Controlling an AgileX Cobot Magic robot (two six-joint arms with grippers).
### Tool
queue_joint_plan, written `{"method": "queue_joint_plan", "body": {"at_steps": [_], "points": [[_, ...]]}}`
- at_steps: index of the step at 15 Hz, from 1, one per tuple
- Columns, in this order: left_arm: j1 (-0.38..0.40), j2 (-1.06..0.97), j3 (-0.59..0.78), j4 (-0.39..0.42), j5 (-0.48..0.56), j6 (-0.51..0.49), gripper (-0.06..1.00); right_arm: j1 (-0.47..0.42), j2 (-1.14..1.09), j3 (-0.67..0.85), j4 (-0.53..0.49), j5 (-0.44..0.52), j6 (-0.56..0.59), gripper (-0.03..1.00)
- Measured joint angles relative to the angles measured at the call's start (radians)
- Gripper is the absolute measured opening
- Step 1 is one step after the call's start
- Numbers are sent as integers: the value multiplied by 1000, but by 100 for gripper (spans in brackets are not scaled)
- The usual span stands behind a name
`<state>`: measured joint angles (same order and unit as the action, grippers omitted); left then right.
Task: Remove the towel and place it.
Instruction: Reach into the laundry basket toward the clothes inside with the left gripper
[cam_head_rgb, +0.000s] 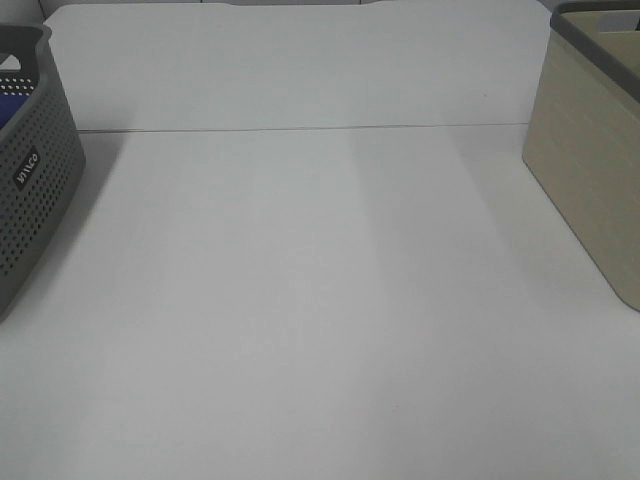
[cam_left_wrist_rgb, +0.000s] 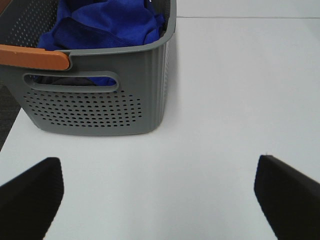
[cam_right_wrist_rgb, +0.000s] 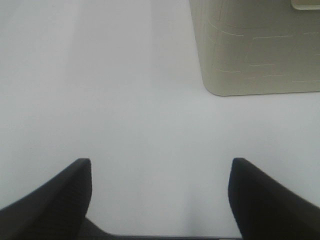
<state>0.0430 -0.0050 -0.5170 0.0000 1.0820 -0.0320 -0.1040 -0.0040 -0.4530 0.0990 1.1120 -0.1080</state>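
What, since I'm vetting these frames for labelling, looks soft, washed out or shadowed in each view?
Exterior high: even, slightly hazy light; soft shadow on the table beside the grey basket. Left wrist: towel and basket sharp, fingertips featureless black. Right wrist: washed out, low contrast; beige bin soft.

The white flat bench (cam_head_rgb: 300, 320) carries two containers, well apart. A dark grey perforated plastic basket (cam_head_rgb: 38, 190) with a small label (cam_head_rgb: 26, 167) on its wall stands at the left edge. A sliver of royal-blue towel (cam_head_rgb: 8, 105) shows inside it. A beige rectangular bin with a grey rim (cam_head_rgb: 590, 170) stands at the right edge.
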Motion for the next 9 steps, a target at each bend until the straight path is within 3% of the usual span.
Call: {"method": "queue_joint_plan", "body": {"at_steps": [9], "points": [[0,0,0,0,0,0,96,0,0,0,0,0,0,75]]}}
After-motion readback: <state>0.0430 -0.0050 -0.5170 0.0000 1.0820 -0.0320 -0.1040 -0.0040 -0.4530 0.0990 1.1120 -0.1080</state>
